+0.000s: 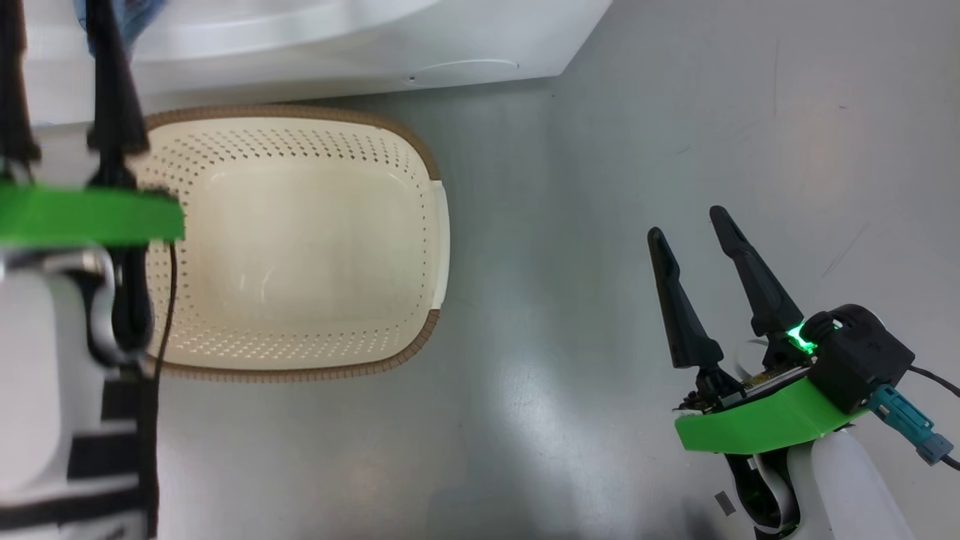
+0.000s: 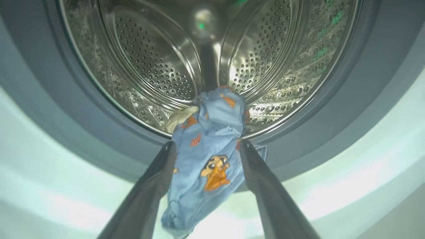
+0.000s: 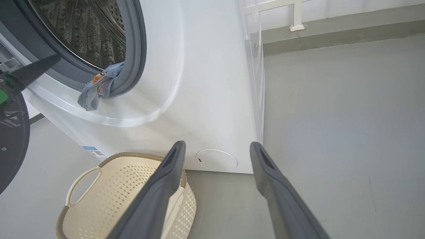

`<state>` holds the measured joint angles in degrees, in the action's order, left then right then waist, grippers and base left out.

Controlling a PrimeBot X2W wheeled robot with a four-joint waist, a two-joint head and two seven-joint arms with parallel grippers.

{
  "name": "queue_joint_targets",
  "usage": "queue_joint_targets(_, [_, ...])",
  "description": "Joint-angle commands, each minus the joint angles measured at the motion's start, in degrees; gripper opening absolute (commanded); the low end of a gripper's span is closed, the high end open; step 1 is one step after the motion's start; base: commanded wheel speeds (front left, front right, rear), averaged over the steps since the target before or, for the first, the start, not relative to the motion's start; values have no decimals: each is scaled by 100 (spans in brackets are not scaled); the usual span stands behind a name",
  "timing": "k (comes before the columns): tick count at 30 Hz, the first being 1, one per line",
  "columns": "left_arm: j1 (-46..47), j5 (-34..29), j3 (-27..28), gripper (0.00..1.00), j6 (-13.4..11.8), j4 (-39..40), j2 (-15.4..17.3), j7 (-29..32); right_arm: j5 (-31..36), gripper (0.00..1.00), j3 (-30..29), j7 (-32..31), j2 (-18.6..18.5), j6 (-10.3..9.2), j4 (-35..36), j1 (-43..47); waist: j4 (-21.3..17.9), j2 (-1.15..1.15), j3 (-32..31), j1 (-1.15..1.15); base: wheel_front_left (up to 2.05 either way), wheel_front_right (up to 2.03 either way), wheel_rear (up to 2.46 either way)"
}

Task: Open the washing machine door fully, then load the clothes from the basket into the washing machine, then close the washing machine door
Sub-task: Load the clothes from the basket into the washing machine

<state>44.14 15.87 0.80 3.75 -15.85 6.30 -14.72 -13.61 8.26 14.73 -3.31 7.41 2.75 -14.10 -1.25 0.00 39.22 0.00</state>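
Observation:
The cream basket (image 1: 442, 225) (image 3: 132, 155) stands on the floor before the white washing machine (image 1: 337, 45) (image 3: 199, 83), and nothing lies in it. Light blue clothes (image 2: 215, 113) (image 3: 98, 88) hang over the grey gasket (image 2: 348, 109) at the drum's lower lip, half inside and half outside. My left gripper (image 1: 60, 22) (image 2: 208, 146) is open, its fingers to either side of the cloth and a little back from it. My right gripper (image 1: 687, 225) (image 3: 217, 146) is open over bare floor, right of the basket. A glossy black curve (image 3: 13, 139) at the left edge may be the washing machine door swung open.
The steel drum (image 2: 149, 59) is uncovered. A round filter cap (image 3: 216, 160) and a blue sticker (image 3: 94, 152) mark the machine's lower front. Grey floor (image 1: 675, 112) stretches to the right, up to a wall base (image 3: 332, 36).

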Motion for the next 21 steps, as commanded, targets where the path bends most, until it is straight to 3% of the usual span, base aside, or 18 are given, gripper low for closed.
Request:
queue_joint_targets(1, [-560,-6,286,100,-53,440,176,-28,46,100,133,27,44,8,148,179,-12,0,-10,0,0,0,0])
queue_joint_targets(8, [-1899,-137,469,100,-82,1368,39,-28,68,100,100,27,44,8,183,208,28,0,-3,0,0,0,0])
queue_joint_targets(21, [-3115,-203,562,100,-199,2160,-138,-28,96,100,82,27,44,8,176,220,60,0,-48,0,0,0,0])
